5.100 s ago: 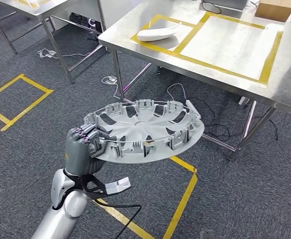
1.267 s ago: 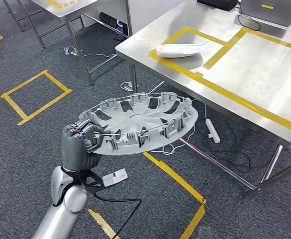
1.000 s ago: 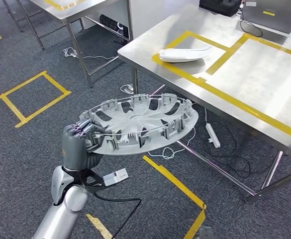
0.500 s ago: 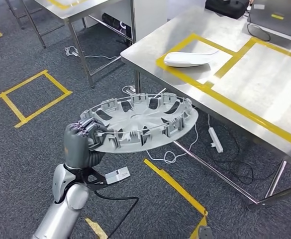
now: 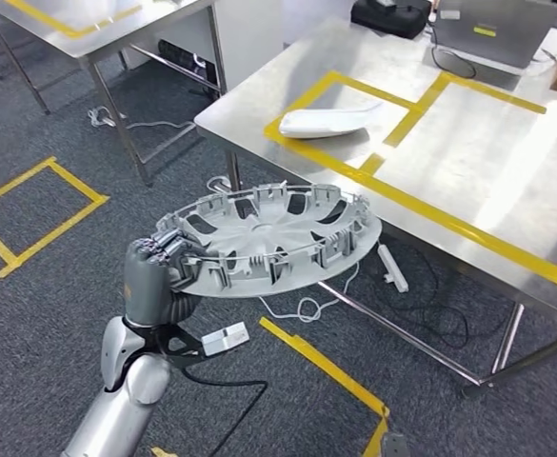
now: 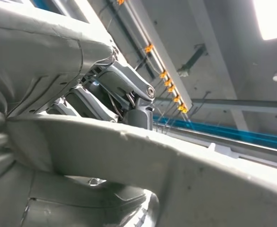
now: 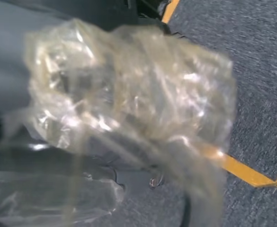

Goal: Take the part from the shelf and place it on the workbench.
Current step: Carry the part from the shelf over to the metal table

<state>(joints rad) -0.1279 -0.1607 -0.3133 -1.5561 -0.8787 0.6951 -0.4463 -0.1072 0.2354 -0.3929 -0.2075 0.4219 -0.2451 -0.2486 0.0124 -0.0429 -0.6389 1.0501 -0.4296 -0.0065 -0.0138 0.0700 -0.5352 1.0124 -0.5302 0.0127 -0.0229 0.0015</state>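
A grey plastic wheel cover (image 5: 275,238) hangs flat and inside-up over the carpet, its far rim close to the workbench's near corner. My left hand (image 5: 153,281) grips it at the near left rim, fingers curled over the edge. In the left wrist view the dark fingers (image 6: 122,85) close over the pale rim (image 6: 147,161). The steel workbench (image 5: 476,152) carries yellow tape rectangles, and a white curved part (image 5: 326,121) lies in the left one. My right hand (image 7: 129,90) is blurred under crinkled clear plastic above the carpet; its fingers cannot be made out.
A bench leg (image 5: 233,171) stands just beyond the cover. A power strip (image 5: 390,267) and cables lie under the bench. Yellow tape lines (image 5: 318,357) mark the carpet. A second steel table (image 5: 103,29) stands back left. A black bag (image 5: 390,14) and laptop (image 5: 498,24) sit at the bench's far edge.
The whole picture has shifted, so the camera moved: the workbench now sits further left and its right part fills more of the view. My left hand holds the wheel cover as before.
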